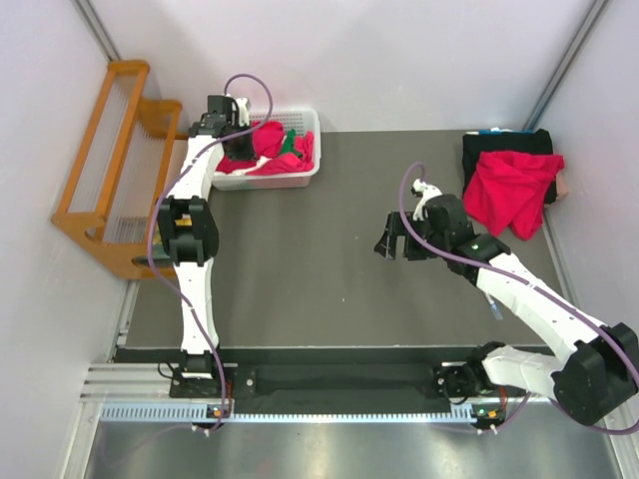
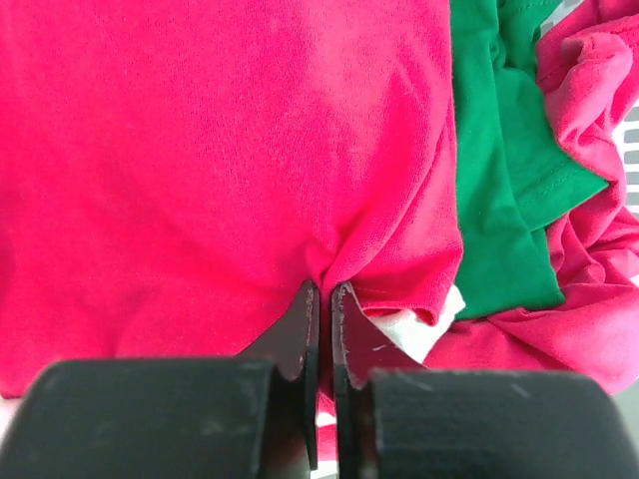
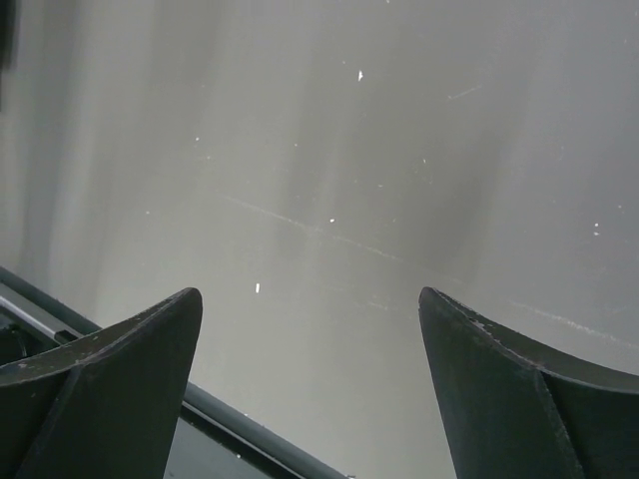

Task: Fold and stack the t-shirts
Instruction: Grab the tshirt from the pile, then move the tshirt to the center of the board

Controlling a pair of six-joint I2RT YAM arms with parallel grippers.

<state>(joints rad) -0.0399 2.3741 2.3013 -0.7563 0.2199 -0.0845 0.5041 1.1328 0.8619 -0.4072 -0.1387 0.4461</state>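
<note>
Left gripper [image 2: 321, 296] is pinched nearly closed on a fold of the top t-shirt [image 2: 200, 150]; the cloth puckers into a small gather right at the tips, so this reads as a grab to lift it out of the white basket [image 1: 312, 120] at the far left of the table [image 1: 300, 269]. Pinch sits close to a hem edge, likely so the shirt hangs open when raised instead of coming up bunched. T-shirt is bright crimson, plain, soft knit, fairly flat across most of the left wrist view, light creases running into the pinch. To its right in the basket: green cloth [image 2: 499, 180], crumpled red cloth [image 2: 599, 120] past that, and a bit of white cloth [image 2: 424, 329] peeking from under the red edge, the green and white not targets. Right gripper [image 3: 308, 299] hangs wide open over bare table, holding nothing, well apart from the basket, probably parked to take a corner once the shirt comes over. Another red t-shirt [image 1: 514, 190] lies loosely heaped on a black item [image 1: 499, 145] at the far right edge, not neatly folded as far as I can tell. Judged partway through the task, a stack already visible at the right edge
</note>
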